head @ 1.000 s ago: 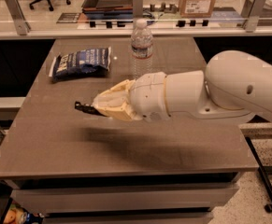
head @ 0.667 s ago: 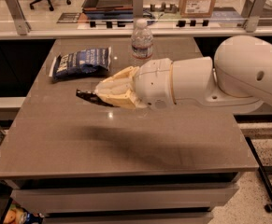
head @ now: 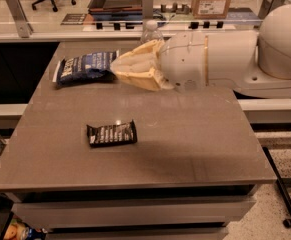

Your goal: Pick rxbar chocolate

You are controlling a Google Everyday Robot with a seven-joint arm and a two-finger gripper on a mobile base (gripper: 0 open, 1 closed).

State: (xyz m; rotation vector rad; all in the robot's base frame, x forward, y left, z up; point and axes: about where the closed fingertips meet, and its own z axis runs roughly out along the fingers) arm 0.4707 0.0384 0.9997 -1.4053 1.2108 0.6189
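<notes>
— Toward the front-left of the table [head: 195,149], that's where your rxbar chocolate [head: 111,134] is: lying flat, long side running approx. L–R and slightly skewed, nothing touching it.

— Why does that matter to me?

— Flat on a bare patch means you've got clearance all round, so a top-down approach looks workable, imo. It's thin though, so there's little edge to catch. You'd prob. need to close across the short width.

— What does it look like, so I don't grab the wrong item?

— Small black rectangular wrapper w/ rows of white lettering. Don't mix it up w/ the blue snack bag [head: 82,66] at the back-left: bigger, crinkled, blue & white.

— Where's the gripper?

— Gripper [head: 116,67] is over the back part of the table, pointing left, tip just beside the bag's right end and well apart from the bar. It has hold of nothing I can see. It's shut. Arm [head: 220,54] comes in from the right, and a water bottle [head: 150,30] stands partly hidden behind it.

— So the pick's not done?

— Not yet, by my read: bar's on the table and your gripper is up and away from it.
</notes>
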